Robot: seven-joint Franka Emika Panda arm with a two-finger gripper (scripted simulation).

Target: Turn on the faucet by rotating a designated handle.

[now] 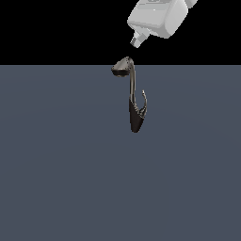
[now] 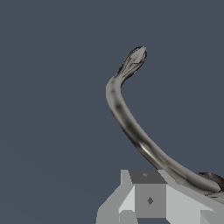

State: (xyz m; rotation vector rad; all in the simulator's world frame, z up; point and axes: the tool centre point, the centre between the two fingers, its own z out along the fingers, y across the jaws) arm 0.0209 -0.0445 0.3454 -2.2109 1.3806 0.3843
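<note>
Looks like barely started: the gripper [image 1: 136,41] hangs above the faucet [image 1: 132,101], can't tell if its fingers are spread or clenched, and the handle [image 1: 144,102] sits well below them, untouched, so the whole turn is left.

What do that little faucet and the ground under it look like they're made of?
The faucet looks like dark polished metal: brown-grey, with bright streaky glints running along its curved neck in the wrist view, though as a simulator's render that is only its look. Its handle has the same grey sheen. The ground is a flat, matte blue-grey with no texture or reflection, so its material can't be told.
</note>
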